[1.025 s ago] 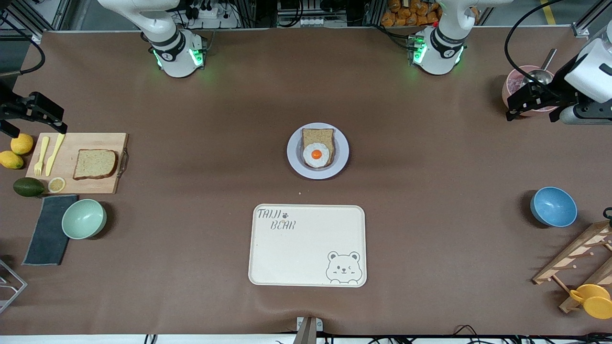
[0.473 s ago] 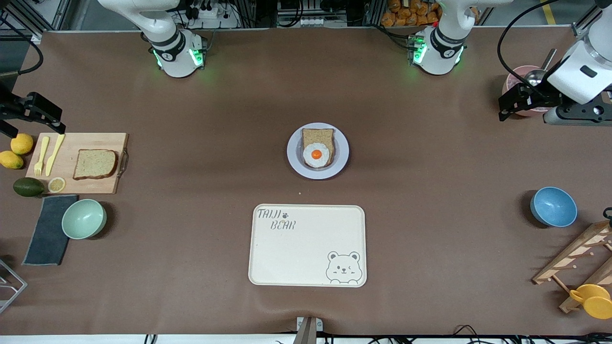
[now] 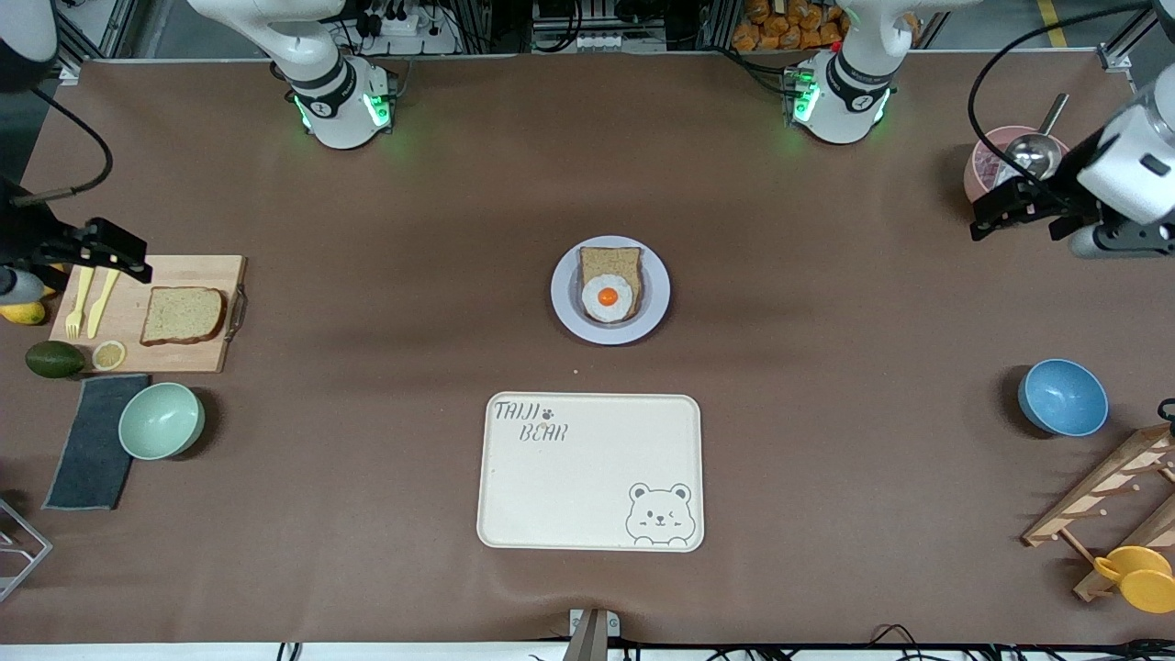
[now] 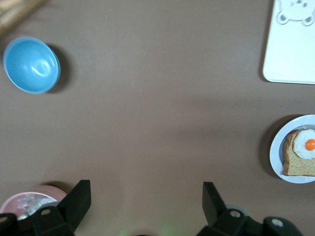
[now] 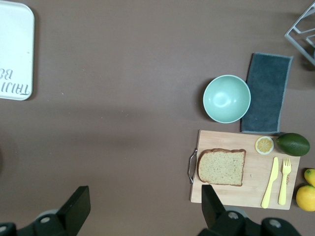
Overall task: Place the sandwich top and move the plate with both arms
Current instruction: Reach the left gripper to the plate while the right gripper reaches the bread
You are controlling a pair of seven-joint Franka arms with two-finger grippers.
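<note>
The sandwich top [image 3: 182, 315], a plain brown speckled slice, lies on a wooden cutting board [image 3: 207, 271] at the right arm's end of the table; it also shows in the right wrist view [image 5: 221, 167]. The lavender-grey plate [image 3: 565, 294] sits mid-table and holds a second slice with a fried egg [image 3: 608, 296]; the plate also shows in the left wrist view [image 4: 275, 150]. My right gripper [image 3: 138, 260] is open and empty, up over the board's fork-and-knife end. My left gripper [image 3: 980, 218] is open and empty, up over the table beside a pink bowl.
A cream bear-printed tray [image 3: 590, 471] lies nearer the front camera than the plate. A mint bowl [image 3: 162, 420], dark cloth [image 3: 92, 441], avocado [image 3: 54, 359] and lemons ring the board. A blue bowl [image 3: 1062, 397], pink bowl with ladle [image 3: 991, 165] and wooden rack [image 3: 1111, 496] stand at the left arm's end.
My right gripper has moved in over the cutting board's end. My left gripper has shifted a little beside the pink bowl. The bread and plate have not moved.
</note>
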